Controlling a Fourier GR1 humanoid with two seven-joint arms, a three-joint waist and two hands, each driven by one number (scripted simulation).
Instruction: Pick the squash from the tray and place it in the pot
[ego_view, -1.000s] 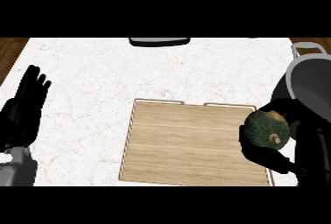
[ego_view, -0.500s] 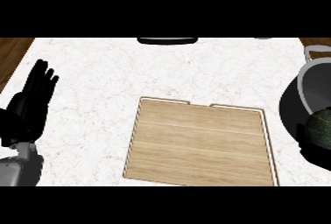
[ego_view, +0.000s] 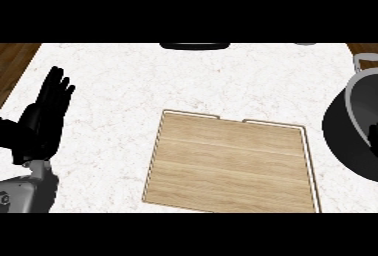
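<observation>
Resting at the left edge, left hand (ego_view: 43, 122), fingers straight and upright. Wooden tray (ego_view: 232, 165) on white counter (ego_view: 221, 80), bare. Pot (ego_view: 358, 125) at right edge. Squash: location cannot be told.

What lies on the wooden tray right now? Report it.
The wooden tray shows only bare wood, nothing lying on it. The squash is out of view, and only a bit of the right hand shows at the right edge; the pot's inside is cut off at the edge.

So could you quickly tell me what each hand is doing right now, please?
Left hand: open, fingers up, resting at the view's left.
Right hand: only a bit in view, at the pot.
</observation>
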